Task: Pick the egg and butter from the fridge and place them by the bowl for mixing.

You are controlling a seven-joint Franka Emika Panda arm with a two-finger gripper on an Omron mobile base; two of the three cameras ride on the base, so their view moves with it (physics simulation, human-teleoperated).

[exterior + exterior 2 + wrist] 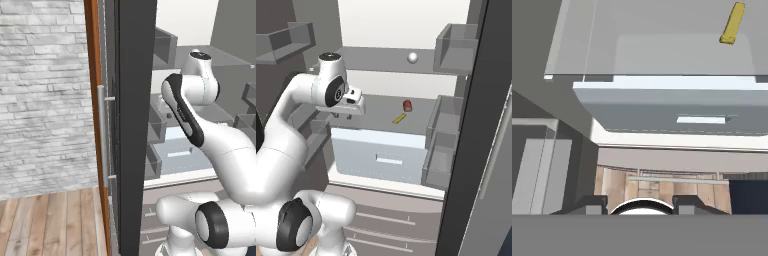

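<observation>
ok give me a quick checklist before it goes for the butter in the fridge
1. Fridge doors open: ok, shelves exposed.
2. Butter in sight: ok, lying flat on the middle shelf, also visible in the hand view.
3. Path to butter: ok, though a red item sits just behind it, apart from it.
4. Gripper empty: ok, nothing between the fingers.
5. Gripper over butter: not ok, it hangs at the shelf's left end.
6. Egg located: ok, pale ball on the upper shelf.

Both base views flank the arm, facing the open fridge (406,30); hand view looks downward.
</observation>
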